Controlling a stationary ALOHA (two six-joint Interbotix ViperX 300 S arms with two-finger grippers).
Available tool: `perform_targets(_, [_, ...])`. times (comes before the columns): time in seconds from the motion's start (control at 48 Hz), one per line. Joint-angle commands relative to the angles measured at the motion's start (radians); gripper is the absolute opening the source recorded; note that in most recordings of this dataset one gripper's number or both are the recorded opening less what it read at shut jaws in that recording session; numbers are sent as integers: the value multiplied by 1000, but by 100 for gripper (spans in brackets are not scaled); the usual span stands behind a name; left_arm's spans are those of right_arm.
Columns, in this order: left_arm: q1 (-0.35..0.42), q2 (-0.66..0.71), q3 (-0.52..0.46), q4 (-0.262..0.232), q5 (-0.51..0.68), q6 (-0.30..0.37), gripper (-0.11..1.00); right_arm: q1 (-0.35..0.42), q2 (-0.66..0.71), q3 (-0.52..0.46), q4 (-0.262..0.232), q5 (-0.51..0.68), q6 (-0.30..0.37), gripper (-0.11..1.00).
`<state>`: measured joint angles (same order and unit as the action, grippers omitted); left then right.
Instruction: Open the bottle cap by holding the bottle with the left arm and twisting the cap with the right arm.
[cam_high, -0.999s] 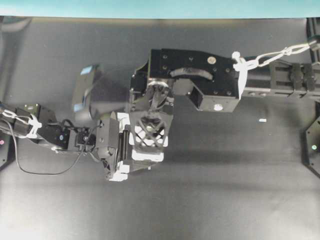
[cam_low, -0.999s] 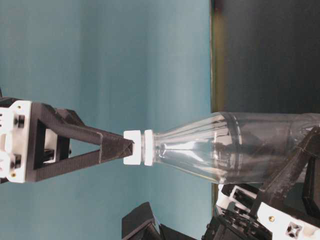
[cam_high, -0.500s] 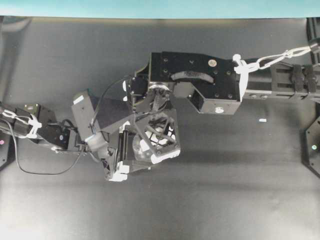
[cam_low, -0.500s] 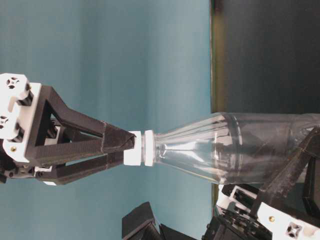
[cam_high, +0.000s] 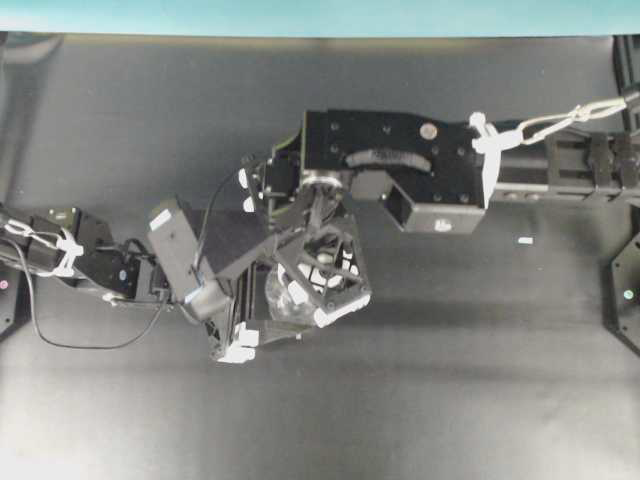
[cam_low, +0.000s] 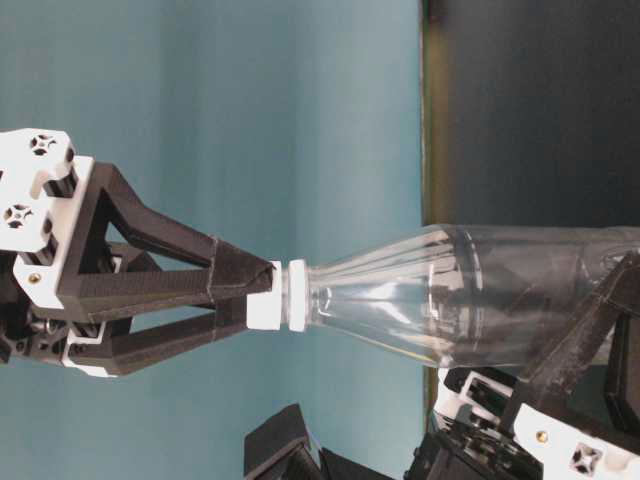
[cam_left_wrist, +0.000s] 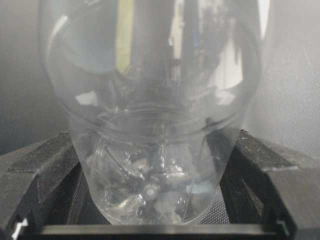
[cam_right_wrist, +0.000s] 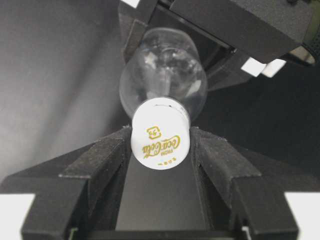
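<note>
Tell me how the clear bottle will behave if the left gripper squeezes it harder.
The bottle looks thin-walled and empty, so it would probably dent and weigh little. Its smooth round body sits between the left gripper's flat pads, so it may slip or spin while the right gripper twists the bottle cap.

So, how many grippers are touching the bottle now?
2. The left gripper grips the bottle at its body; the right gripper is shut on the bottle cap.
</note>
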<state>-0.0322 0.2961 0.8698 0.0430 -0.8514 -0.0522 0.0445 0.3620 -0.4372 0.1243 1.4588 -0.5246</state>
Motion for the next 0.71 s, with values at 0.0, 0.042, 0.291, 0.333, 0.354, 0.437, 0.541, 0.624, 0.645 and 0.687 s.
perform_targets(0.0, [0, -2, -9, 2, 0, -2, 84, 43, -6, -2, -3, -15, 14, 38])
perform_targets(0.042, [0, -2, -9, 2, 0, -2, 84, 43, -8, 2, -2, -29, 28, 38])
perform_targets(0.291, [0, -2, -6, 2, 2, -2, 84, 31, -29, 46, -2, -78, 114, 38])
perform_targets(0.333, [0, -2, -5, 2, 0, -2, 84, 32, -32, 55, -3, -77, 121, 38])
perform_targets(0.354, [0, -3, -5, 3, 0, -2, 84, 32, -34, 60, -3, -77, 126, 38])
perform_targets(0.437, [2, -2, -5, 2, 0, -2, 84, 32, -38, 71, -2, -78, 144, 38])
perform_targets(0.541, [2, -3, 0, 2, 0, -2, 84, 35, -38, 72, -3, -86, 186, 52])
perform_targets(0.624, [0, -6, 2, 2, 0, 0, 84, 35, -44, 72, -2, -92, 222, 74])
perform_targets(0.645, [0, -5, 3, 2, 0, 0, 84, 35, -46, 72, -3, -92, 230, 79])
perform_targets(0.687, [2, -5, 3, 2, 0, -2, 84, 34, -52, 72, -2, -95, 247, 83])
